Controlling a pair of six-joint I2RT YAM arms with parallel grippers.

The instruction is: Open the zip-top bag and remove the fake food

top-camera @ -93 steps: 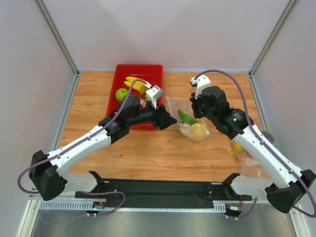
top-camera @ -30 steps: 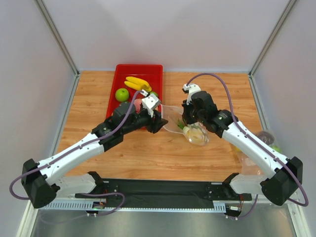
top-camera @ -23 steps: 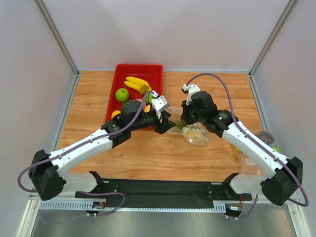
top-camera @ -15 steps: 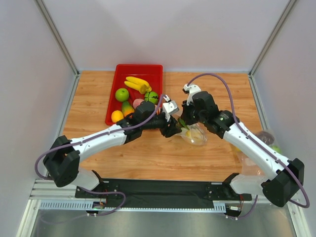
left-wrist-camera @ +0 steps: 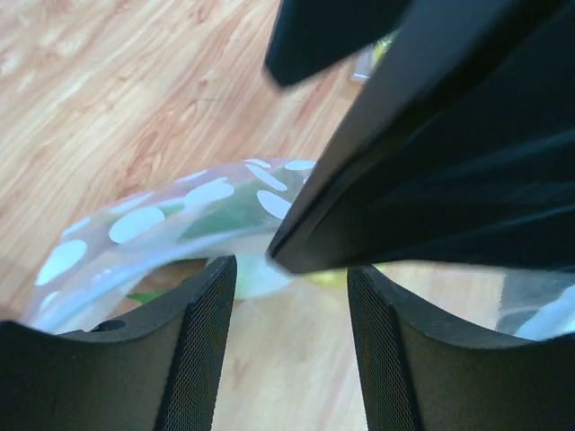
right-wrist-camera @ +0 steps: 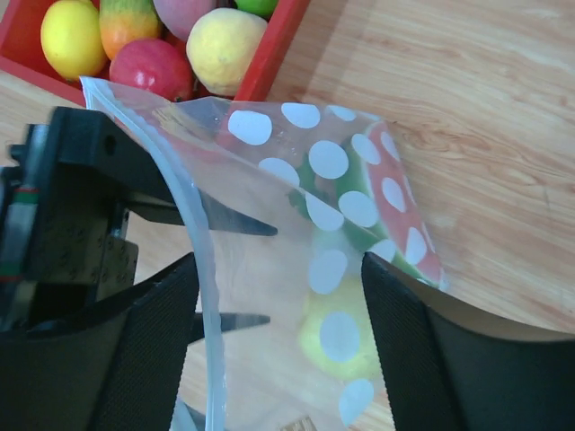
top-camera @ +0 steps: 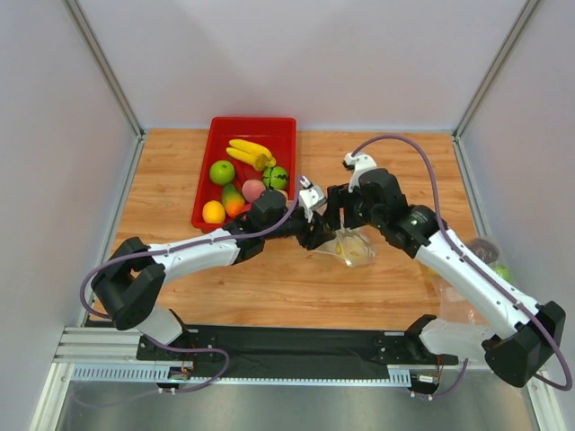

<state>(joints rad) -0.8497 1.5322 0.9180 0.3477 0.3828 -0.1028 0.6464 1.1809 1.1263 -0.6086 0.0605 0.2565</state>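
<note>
The zip-top bag (top-camera: pixel 358 250), clear with white dots, lies mid-table with its mouth facing left. Inside it show a pale yellow piece of fake food (right-wrist-camera: pixel 337 334) and a green piece (right-wrist-camera: pixel 352 231). My right gripper (right-wrist-camera: pixel 278 269) hangs over the bag with its jaws wide apart, the dotted film and zip rim loose between them. My left gripper (left-wrist-camera: pixel 292 269) is open just left of the mouth, with the bag's film reaching in between its fingers and wood below. Its fingertips (right-wrist-camera: pixel 256 227) show through the film. From above, both grippers (top-camera: pixel 322 235) (top-camera: pixel 341 215) meet at the mouth.
A red tray (top-camera: pixel 205 171) at the back left holds bananas (top-camera: pixel 250 153), a green apple (top-camera: pixel 221 171) and other toy fruit. Its corner (right-wrist-camera: pixel 280 43) lies close behind the bag. A plain clear bag (top-camera: pixel 472 278) with pieces in it lies by the right wall.
My right gripper has opened, letting go of the bag's edge. My left arm has come down, and its gripper still sits at the bag's mouth.
</note>
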